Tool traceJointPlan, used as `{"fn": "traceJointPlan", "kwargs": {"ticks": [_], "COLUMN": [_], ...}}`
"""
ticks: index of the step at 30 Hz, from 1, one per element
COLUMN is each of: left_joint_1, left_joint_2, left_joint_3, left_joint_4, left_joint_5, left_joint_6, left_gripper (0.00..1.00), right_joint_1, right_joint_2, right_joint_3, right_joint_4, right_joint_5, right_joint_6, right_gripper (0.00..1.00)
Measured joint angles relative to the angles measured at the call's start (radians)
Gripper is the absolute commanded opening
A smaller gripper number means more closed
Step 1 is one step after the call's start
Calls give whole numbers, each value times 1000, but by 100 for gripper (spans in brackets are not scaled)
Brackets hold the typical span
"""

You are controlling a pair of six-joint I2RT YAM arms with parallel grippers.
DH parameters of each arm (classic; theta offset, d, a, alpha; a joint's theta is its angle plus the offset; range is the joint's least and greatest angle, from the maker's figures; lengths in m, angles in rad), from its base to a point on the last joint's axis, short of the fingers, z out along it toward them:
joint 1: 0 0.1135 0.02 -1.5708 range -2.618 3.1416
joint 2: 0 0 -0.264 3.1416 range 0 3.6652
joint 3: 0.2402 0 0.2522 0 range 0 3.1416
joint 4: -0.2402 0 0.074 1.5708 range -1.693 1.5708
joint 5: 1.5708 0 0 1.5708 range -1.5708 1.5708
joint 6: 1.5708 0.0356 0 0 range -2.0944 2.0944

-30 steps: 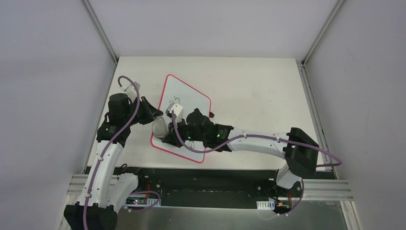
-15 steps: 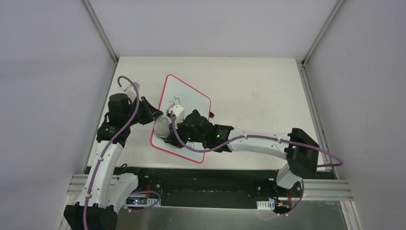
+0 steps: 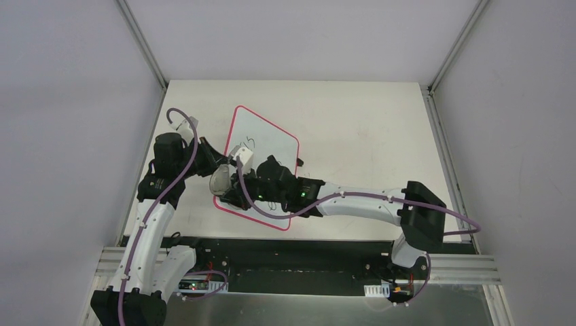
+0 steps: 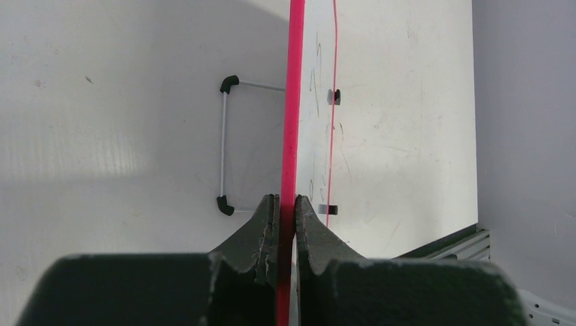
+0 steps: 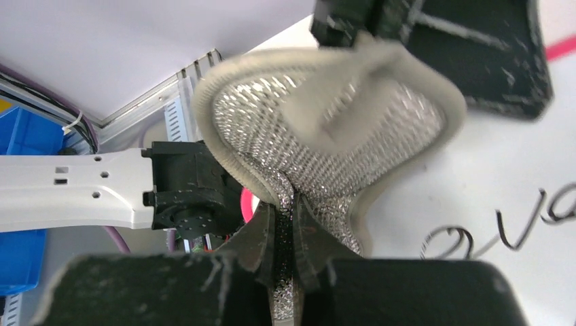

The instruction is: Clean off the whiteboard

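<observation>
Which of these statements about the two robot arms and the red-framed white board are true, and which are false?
1. The left gripper is shut on the thin red frame of the flat rectangular whiteboard. True.
2. The right gripper holds a black marker pen. False: it is shut on a grey mesh pad.
3. The whiteboard is wiped clean. False: black handwriting shows on it.
4. Two small black tabs sit on one edge of the whiteboard. True.
</observation>
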Motion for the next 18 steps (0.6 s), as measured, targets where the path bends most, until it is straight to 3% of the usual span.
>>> {"fn": "traceJointPlan", "kwargs": {"ticks": [9,14,18], "left_joint_1": [0,0,0], "left_joint_2": [-2,-2,-2], "left_joint_3": [0,0,0], "left_joint_4": [2,3,4], "left_joint_5": [2,3,3], "left_joint_6": [-5,-7,-6], "left_gripper": [0,0,0], "right_joint_1": [-56,-71,-60], "right_joint_2": [-128,-138,-114], "right_joint_3": [-320,-338,-256], "right_joint_4": [195,187,89], "right_joint_5": [47,51,53], "right_joint_6": [119,150,139], "right_gripper": [0,0,0]}}
